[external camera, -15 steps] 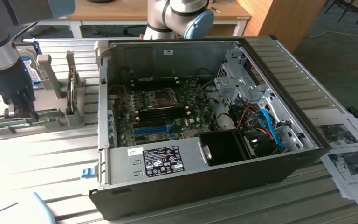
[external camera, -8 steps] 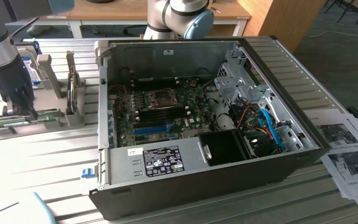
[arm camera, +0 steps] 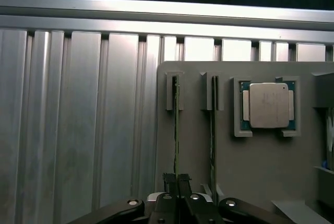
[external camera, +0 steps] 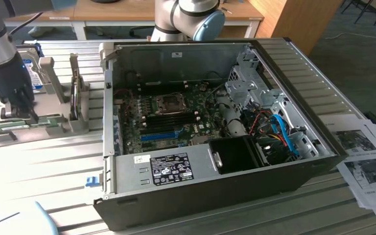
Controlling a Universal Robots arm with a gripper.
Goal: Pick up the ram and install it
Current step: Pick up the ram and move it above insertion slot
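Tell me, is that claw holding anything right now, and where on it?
The gripper is shut on the ram, pinching its thin upper edge; the ram stands edgewise in a slot of the grey holder.

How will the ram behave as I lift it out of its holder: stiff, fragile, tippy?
Probably stiff: the ram stands edge-on as a straight thin line in a slot of the grey holder. Likely light, being so thin. It may pivot or slip, since the tool pinches only a short stretch of its long edge.
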